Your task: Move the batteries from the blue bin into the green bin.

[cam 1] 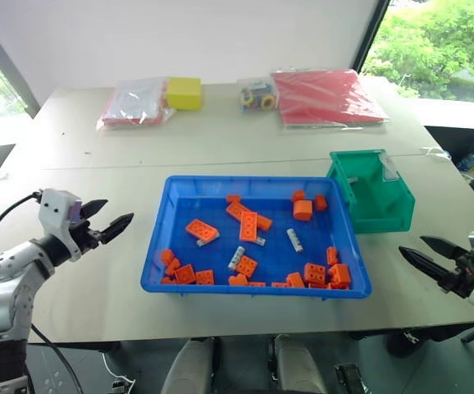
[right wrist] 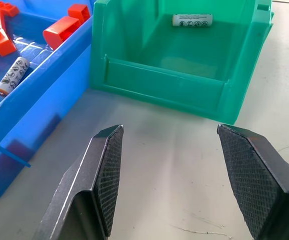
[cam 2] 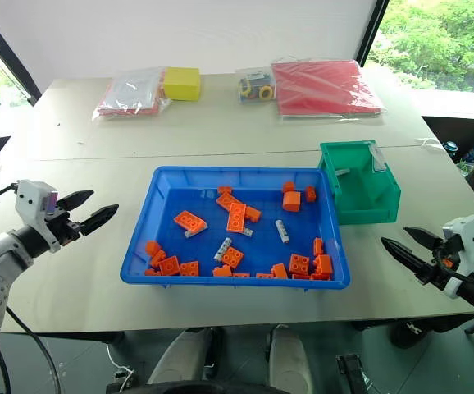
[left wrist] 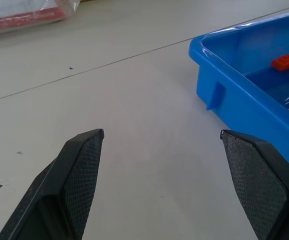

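Observation:
The blue bin (cam 1: 253, 180) sits in the middle of the table, holding orange bricks (cam 1: 248, 225) and silver batteries (cam 1: 294, 240) (cam 1: 236, 258). One battery (right wrist: 12, 76) lies near the bin's right wall. Right of it stands the green bin (cam 1: 382, 215), with one battery (right wrist: 192, 20) lying at its back. My left gripper (cam 1: 116, 212) hovers open and empty over the table, left of the blue bin. In front of the green bin my right gripper (cam 1: 413, 245) is also open and empty, pointing at the bin's front wall (right wrist: 159, 80).
At the table's back lie a clear bag (cam 1: 134, 103), a yellow block (cam 1: 184, 93), a small bag of coloured parts (cam 1: 258, 94) and a red bag (cam 1: 327, 97). The table's front edge runs just below the blue bin.

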You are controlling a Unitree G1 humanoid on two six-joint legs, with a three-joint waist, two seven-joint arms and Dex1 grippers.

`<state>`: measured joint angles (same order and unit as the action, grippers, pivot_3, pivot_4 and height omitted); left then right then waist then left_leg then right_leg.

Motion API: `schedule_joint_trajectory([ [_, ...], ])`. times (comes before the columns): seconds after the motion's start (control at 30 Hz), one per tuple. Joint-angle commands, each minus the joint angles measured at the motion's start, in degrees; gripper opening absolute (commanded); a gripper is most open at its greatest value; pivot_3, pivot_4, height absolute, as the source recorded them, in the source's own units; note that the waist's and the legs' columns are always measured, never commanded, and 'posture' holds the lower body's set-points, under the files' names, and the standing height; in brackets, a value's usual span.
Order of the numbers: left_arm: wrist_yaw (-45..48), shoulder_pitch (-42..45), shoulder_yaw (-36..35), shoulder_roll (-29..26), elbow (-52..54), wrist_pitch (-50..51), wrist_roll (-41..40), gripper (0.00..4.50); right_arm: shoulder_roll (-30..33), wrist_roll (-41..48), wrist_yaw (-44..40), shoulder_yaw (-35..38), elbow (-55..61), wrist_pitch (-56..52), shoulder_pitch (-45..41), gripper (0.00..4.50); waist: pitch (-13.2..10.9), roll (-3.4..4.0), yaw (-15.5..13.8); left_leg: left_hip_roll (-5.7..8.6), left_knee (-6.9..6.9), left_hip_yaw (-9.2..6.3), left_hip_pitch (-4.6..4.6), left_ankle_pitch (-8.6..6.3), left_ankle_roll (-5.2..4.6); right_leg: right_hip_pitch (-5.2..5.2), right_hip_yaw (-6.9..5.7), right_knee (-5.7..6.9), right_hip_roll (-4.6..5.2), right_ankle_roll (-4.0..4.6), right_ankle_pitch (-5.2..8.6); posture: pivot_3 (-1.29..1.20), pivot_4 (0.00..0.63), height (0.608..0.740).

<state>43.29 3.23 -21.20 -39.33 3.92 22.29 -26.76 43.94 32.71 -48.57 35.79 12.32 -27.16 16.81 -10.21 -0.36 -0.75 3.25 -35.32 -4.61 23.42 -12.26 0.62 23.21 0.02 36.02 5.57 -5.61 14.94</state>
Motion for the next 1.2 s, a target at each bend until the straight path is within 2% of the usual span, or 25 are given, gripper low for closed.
schedule_joint_trajectory([
  [0.03,0.3,0.9,-0.8,-1.1,1.5,0.1,-0.5,3.91,0.2,0.3,0.6,1.7,2.3,0.6,0.0,3.06,0.0,0.0,0.0,0.0,0.0,0.0,0.0,0.0,0.0,0.0,0.0,0.0,0.0,0.0,0.0,0.0,0.15,0.735],
  [0.53,1.3,1.8,0.8,-0.3,5.0,2.1,-1.6,3.91,3.6,0.1,-0.6,2.5,1.6,-0.3,-2.1,3.06,0.0,0.0,0.0,0.0,0.0,0.0,0.0,0.0,0.0,-0.01,-0.02,0.01,-0.01,0.0,0.0,0.0,0.15,0.735],
  [0.7,7.1,2.7,-1.6,-5.8,10.2,10.8,-10.1,3.91,9.1,7.7,3.9,-2.1,12.9,-12.5,-12.9,3.06,-0.1,0.07,0.7,-0.03,-0.05,0.07,0.01,0.0,-0.01,0.07,0.0,0.07,-0.01,0.0,-0.01,0.0,0.15,0.735],
  [0.8,12.9,2.4,-2.8,-11.1,12.9,12.7,-13.3,3.91,8.6,11.2,13.2,-12.3,16.7,-23.3,-27.6,3.06,-0.1,-0.02,1.1,-0.11,0.03,0.0,-0.02,0.0,0.0,0.08,-0.05,0.06,-0.07,0.03,0.0,0.0,0.15,0.735],
  [0.83,14.7,2.3,-3.0,-12.9,13.6,13.1,-14.0,3.91,6.4,12.5,16.3,-16.4,17.6,-26.9,-32.9,3.06,-0.1,-0.03,1.3,-0.12,0.05,-0.01,0.04,0.01,0.0,0.13,-0.06,0.05,-0.06,0.04,0.01,0.0,0.15,0.735],
  [0.9,16.9,2.1,-3.2,-15.2,14.6,13.6,-15.0,3.91,3.0,14.0,19.8,-21.8,18.5,-31.7,-39.2,3.59,-0.2,-0.07,1.4,-0.11,0.07,-0.01,0.05,0.01,0.0,0.16,-0.04,0.03,-0.04,0.06,0.01,0.0,0.15,0.735],
  [0.97,18.7,1.9,-3.9,-16.9,15.4,15.1,-16.8,4.46,0.2,12.2,21.3,-28.3,19.5,-33.0,-43.3,4.44,-0.2,-0.09,1.2,-0.09,0.11,-0.01,0.12,0.01,-0.01,0.22,-0.04,0.01,-0.01,0.08,0.02,0.0,0.15,0.735],
  [1.07,21.7,0.0,-4.5,-19.5,16.9,13.2,-15.1,4.49,-8.3,9.3,26.5,-37.9,17.5,-36.0,-49.6,4.48,-0.2,-0.16,1.4,-0.03,0.12,-0.02,0.31,0.01,-0.01,0.38,-0.05,-0.01,0.03,0.08,0.0,0.0,0.15,0.735],
  [1.2,23.7,-2.3,-5.3,-21.0,17.7,11.0,-13.0,4.49,-18.0,4.8,28.2,-49.3,9.9,-37.9,-55.6,4.48,-0.2,-0.15,1.6,0.0,0.09,0.02,0.56,0.02,0.0,0.65,-0.03,0.03,0.03,0.08,-0.03,0.0,0.15,0.735],
])
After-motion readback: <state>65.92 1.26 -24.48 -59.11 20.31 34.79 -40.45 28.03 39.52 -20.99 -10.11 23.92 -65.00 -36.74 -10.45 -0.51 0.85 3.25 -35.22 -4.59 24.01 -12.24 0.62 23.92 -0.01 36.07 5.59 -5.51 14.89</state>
